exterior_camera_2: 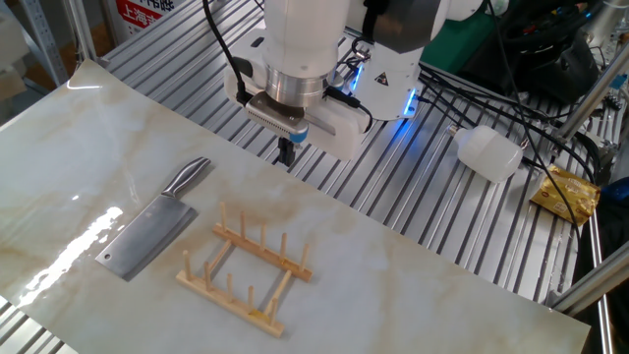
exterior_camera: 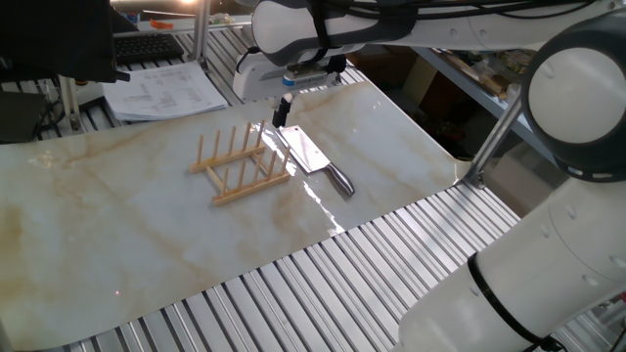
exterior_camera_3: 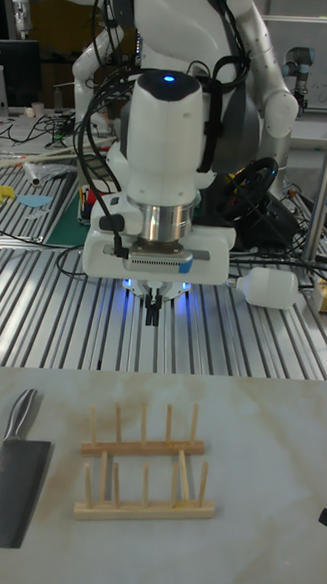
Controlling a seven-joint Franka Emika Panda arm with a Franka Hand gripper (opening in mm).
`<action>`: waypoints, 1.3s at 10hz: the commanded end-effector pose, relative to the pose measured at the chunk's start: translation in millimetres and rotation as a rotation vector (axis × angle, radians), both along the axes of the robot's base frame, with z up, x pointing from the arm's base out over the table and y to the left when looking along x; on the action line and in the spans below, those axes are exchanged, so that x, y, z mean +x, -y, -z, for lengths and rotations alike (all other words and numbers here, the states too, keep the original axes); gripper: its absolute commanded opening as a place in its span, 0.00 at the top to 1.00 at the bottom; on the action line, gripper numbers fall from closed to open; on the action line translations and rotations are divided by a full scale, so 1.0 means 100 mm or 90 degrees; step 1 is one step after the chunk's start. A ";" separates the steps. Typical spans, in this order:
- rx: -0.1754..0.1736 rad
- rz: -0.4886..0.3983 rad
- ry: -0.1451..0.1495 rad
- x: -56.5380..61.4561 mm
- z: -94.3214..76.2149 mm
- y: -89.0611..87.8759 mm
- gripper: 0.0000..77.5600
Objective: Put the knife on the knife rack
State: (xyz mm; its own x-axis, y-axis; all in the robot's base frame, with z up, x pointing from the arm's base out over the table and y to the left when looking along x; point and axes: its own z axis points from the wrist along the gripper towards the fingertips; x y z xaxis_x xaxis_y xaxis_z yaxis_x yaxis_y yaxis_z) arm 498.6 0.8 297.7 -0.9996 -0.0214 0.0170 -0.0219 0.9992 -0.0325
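The surface (exterior_camera_2: 79, 138) is a pale marbled sheet laid over a ribbed metal bench (exterior_camera_2: 442, 206), and both task things lie on it. Above its far edge hangs the white arm (exterior_camera_3: 169, 142), its wrist pointing straight down. The knife rack (exterior_camera_2: 248, 267) stands upright on its two wooden rails near the middle of the sheet, its thin pegs empty. Just beside it, apart from it and flat on the sheet, lies the knife (exterior_camera_2: 149, 228): the broad shiny blade is nearer the sheet's front edge in the other fixed view, and the rounded metal handle points toward the arm. The pincer (exterior_camera_3: 153, 315) hovers in the air well above the sheet, clear of knife and rack, with its dark fingers (exterior_camera_2: 286, 153) drawn together and nothing between them.
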 end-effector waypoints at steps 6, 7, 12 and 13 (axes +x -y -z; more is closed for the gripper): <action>0.006 -0.001 0.001 0.01 -0.01 0.01 1.00; 0.006 -0.001 0.001 0.01 -0.01 0.01 1.00; 0.009 -0.001 0.001 0.01 -0.01 0.01 1.00; 0.009 -0.002 0.001 0.01 -0.01 0.01 1.00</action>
